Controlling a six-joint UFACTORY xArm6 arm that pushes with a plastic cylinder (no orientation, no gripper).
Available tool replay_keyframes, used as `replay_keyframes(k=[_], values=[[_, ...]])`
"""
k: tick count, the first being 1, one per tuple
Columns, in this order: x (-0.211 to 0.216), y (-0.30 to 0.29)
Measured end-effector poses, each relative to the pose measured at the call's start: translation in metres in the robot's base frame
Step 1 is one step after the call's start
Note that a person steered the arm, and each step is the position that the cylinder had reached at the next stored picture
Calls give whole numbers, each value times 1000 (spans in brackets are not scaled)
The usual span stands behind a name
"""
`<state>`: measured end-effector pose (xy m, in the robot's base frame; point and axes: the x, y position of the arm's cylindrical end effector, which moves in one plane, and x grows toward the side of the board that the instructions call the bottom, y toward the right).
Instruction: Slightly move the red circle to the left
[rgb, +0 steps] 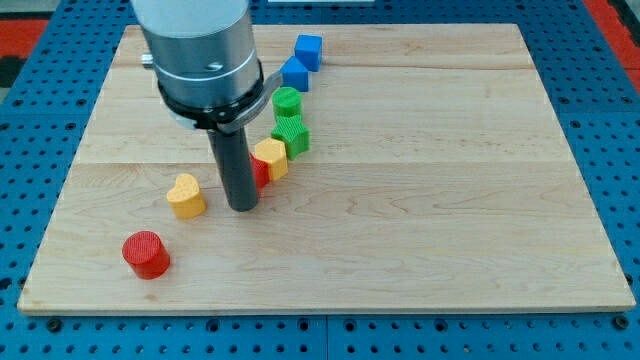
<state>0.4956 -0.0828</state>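
The red circle (146, 253) is a short red cylinder on the wooden board (420, 200), near the view's bottom left. My tip (242, 207) rests on the board up and to the right of the red circle, well apart from it. A yellow heart block (186, 195) sits just left of my tip. A small red block (260, 172) is mostly hidden behind the rod, on its right.
A diagonal row of blocks runs up to the right from the rod: a yellow block (271, 158), a green block (291, 134), a green cylinder (287, 102), a blue block (295, 72) and a blue cube (309, 50). The board's bottom edge is close below the red circle.
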Motion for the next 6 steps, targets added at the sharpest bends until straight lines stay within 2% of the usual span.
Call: replay_keyframes(k=[1, 2, 4, 6], values=[[-1, 12], [33, 12], [43, 9], [43, -35]])
